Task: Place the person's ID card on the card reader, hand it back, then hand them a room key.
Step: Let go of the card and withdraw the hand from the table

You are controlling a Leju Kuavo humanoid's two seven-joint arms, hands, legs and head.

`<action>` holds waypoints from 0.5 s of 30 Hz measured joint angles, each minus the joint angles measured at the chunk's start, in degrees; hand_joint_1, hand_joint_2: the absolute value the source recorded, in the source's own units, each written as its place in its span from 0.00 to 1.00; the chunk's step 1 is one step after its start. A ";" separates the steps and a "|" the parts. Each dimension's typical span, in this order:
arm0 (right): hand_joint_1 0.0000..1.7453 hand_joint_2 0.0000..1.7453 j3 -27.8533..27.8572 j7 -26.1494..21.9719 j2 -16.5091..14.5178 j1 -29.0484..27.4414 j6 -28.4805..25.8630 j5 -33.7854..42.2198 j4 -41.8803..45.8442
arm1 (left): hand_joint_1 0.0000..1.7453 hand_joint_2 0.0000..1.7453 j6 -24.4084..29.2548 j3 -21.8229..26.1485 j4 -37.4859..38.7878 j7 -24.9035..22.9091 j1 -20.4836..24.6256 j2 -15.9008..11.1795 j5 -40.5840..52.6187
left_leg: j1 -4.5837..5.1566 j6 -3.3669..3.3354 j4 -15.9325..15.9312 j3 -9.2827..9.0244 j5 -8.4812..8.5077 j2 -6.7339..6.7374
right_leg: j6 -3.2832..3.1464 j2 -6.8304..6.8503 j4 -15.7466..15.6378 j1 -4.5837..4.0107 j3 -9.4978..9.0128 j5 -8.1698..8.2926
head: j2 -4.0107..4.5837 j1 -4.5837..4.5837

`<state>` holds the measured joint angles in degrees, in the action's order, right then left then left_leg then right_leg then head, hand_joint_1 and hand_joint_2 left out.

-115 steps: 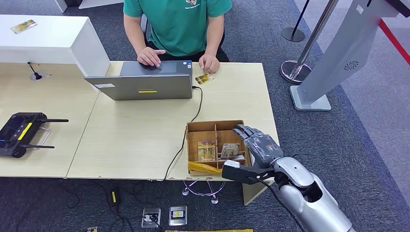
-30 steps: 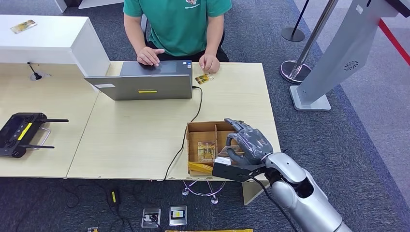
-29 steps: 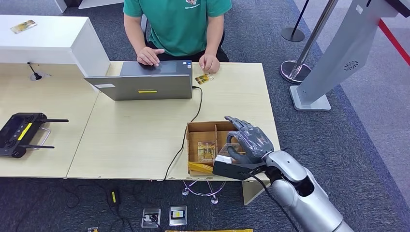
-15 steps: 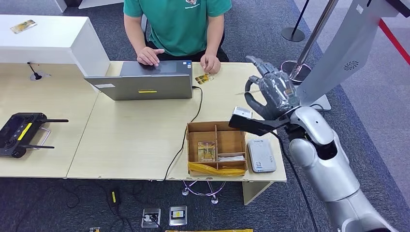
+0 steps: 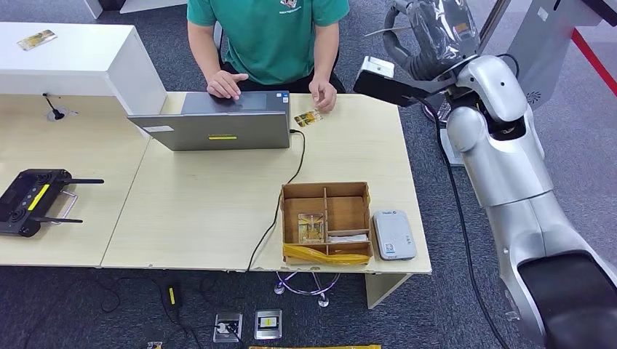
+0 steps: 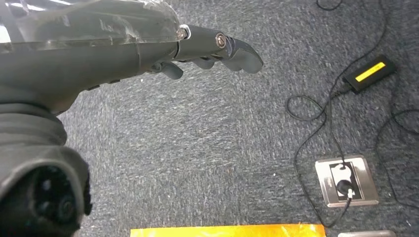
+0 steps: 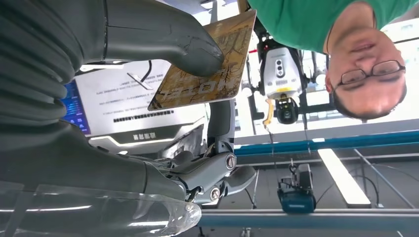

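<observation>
My right hand (image 5: 431, 30) is raised high beyond the table's far right corner, beside the person in a green shirt (image 5: 263, 35). It pinches a gold-brown room key card (image 7: 206, 68) between thumb and finger; the card's thin edge (image 5: 379, 31) points toward the person. On the table by the person's fingers lies the ID card (image 5: 308, 118). The grey-white card reader (image 5: 393, 234) sits at the near right edge, next to a wooden divided box (image 5: 358, 195) with more cards (image 5: 311, 227). My left hand (image 6: 148, 44) hangs over the carpet, holding nothing.
A grey laptop (image 5: 218, 123) stands in front of the person, its cable running off the near edge. A black controller (image 5: 33, 200) lies at the far left. A white counter (image 5: 80, 62) carries another card (image 5: 35, 39). A kiosk base (image 5: 469, 149) and stanchions stand at the right.
My right hand dipped into the wooden box, came out pinching a card, and has risen up and away toward the person. The card reader, hidden before, is now uncovered.
</observation>
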<state>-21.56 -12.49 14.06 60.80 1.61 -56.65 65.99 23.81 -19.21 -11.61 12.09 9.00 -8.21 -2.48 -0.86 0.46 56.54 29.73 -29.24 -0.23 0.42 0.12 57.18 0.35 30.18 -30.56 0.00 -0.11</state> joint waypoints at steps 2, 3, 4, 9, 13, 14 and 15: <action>1.00 1.00 -0.95 -0.49 -1.61 3.33 -1.58 -0.71 -6.35 | 0.00 0.00 -0.32 -0.56 0.00 -0.20 0.28 -0.14 0.15 | 0.00 0.02 0.00 0.00 0.02 -0.05 | 0.00 0.05 0.04 0.00 0.02 0.00 | 0.00 -0.01; 1.00 1.00 -1.39 -0.61 -2.36 4.81 -2.10 -1.01 -9.52 | 0.00 0.00 -0.46 -0.83 0.00 -0.27 0.37 -0.25 0.21 | 0.00 0.02 0.00 0.00 0.02 -0.07 | 0.00 0.06 0.05 0.00 0.02 0.00 | 0.00 -0.01; 1.00 1.00 -1.75 -0.65 -2.99 6.08 -2.49 -1.25 -12.43 | 0.00 0.00 -0.61 -1.07 0.00 -0.31 0.43 -0.37 0.29 | -0.01 0.02 0.01 -0.01 0.02 -0.11 | 0.00 0.09 0.06 -0.01 0.03 0.00 | 0.00 0.00; 1.00 1.00 -3.13 -0.25 -5.10 9.32 -2.88 -2.00 -23.00 | 0.00 0.00 -1.35 -1.94 0.00 -0.79 0.42 -0.97 0.51 | 0.00 0.02 0.01 0.01 0.03 -0.22 | 0.00 0.15 0.06 0.00 0.03 0.00 | 0.00 0.01; 1.00 1.00 -4.01 0.71 -6.39 10.52 -2.52 -2.48 -29.31 | 0.00 0.00 -1.61 -2.53 0.00 -0.95 0.27 -1.40 0.48 | 0.01 0.02 0.02 0.01 0.02 -0.22 | 0.00 0.14 0.06 0.01 0.03 0.00 | 0.00 0.01; 1.00 1.00 -4.24 0.84 -6.68 10.75 -2.47 -2.59 -30.67 | 0.00 0.00 -1.63 -2.65 0.00 -0.95 0.23 -1.48 0.46 | 0.01 0.02 0.02 0.00 0.02 -0.22 | 0.00 0.14 0.06 0.01 0.03 0.00 | 0.00 0.01; 1.00 1.00 -4.46 0.94 -6.97 10.95 -2.45 -2.67 -31.97 | 0.00 0.00 -1.67 -2.75 0.00 -0.96 0.20 -1.55 0.43 | 0.01 0.02 0.02 0.00 0.02 -0.22 | 0.00 0.14 0.06 0.01 0.03 0.00 | 0.00 0.01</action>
<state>-26.02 -11.55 7.09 71.75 -0.84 -59.31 34.02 22.14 -21.96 -11.61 11.14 9.19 -9.76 -2.04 -0.85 0.48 56.56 29.73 -29.22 -0.44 0.42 0.25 57.24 0.36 30.21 -30.57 0.00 -0.10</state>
